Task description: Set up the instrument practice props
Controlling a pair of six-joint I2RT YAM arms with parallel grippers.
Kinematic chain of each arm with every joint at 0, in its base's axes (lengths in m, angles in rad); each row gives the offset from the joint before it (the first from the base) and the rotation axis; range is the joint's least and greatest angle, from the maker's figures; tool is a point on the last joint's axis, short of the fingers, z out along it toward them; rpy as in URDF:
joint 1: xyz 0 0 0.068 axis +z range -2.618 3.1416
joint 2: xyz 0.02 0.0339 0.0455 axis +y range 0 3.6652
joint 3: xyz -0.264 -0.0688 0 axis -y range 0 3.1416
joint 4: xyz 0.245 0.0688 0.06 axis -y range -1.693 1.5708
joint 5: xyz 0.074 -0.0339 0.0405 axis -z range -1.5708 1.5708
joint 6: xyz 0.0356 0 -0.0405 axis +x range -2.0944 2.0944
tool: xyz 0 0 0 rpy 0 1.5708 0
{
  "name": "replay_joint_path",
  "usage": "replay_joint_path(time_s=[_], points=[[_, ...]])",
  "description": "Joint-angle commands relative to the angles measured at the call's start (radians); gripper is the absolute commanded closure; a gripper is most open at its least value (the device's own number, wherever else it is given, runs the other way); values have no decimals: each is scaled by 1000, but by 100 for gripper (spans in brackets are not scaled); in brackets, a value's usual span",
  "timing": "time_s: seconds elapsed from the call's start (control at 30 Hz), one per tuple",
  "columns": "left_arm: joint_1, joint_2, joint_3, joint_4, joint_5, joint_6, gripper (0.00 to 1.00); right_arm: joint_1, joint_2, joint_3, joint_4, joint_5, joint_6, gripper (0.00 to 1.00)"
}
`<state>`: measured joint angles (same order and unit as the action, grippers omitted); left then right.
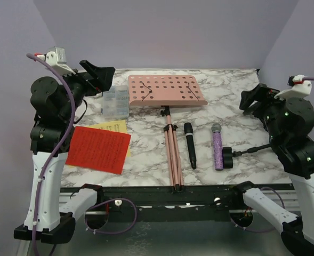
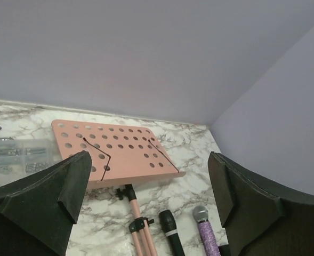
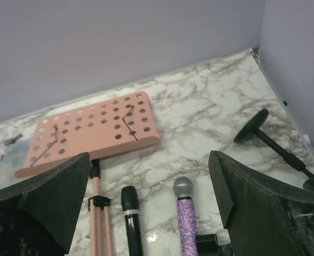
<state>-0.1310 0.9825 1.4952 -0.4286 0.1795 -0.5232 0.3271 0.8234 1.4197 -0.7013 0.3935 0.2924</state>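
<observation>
Both jaws wide apart, empty

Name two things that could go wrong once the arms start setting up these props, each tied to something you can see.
1. The music rack lies flat, its thin folded legs close beside the black microphone; raising it could knock the microphone rolling.
2. The red sheet overlaps the yellow sheet; lifting one may drag the other.
</observation>
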Motion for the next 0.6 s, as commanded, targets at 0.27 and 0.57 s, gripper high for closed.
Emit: replay_joint_path(time_s=[0.27,0.57], points=[[4,302,7,-16,222,52,1,-5,323,-283,151,-128,244,0],[4,331,-226,108,209,36,1,-209,581,-285,326,-770,367,0]])
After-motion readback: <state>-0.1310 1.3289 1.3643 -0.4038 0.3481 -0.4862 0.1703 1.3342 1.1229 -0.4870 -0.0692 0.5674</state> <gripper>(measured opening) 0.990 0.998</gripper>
